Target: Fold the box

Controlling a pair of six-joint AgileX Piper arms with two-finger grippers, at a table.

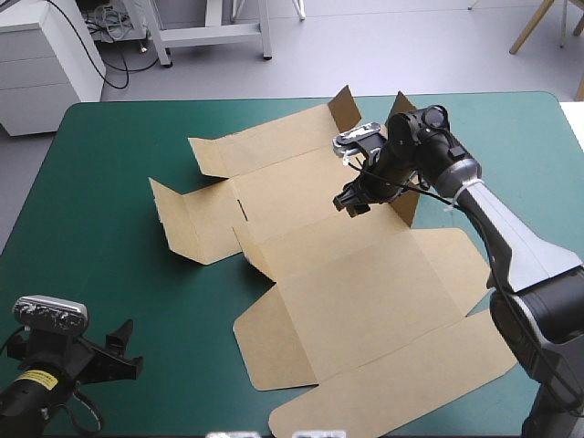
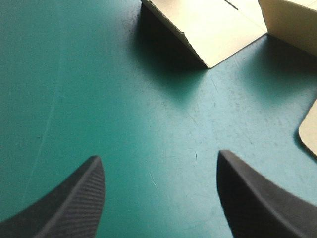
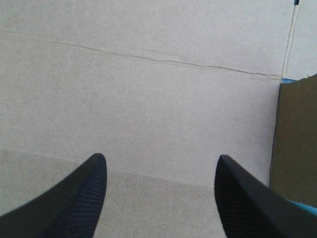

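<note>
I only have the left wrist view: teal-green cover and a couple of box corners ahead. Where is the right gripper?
Observer: The right gripper is over the far panels of the box, fingers open, holding nothing.
Operator: Any walls raised yet?
Observer: A flap stands upright just beside the right gripper; the near panels lie flat.
Operator: And where does my left gripper sit on the table?
Observer: The left gripper is by the near left corner of the table, clear of the box.
</note>
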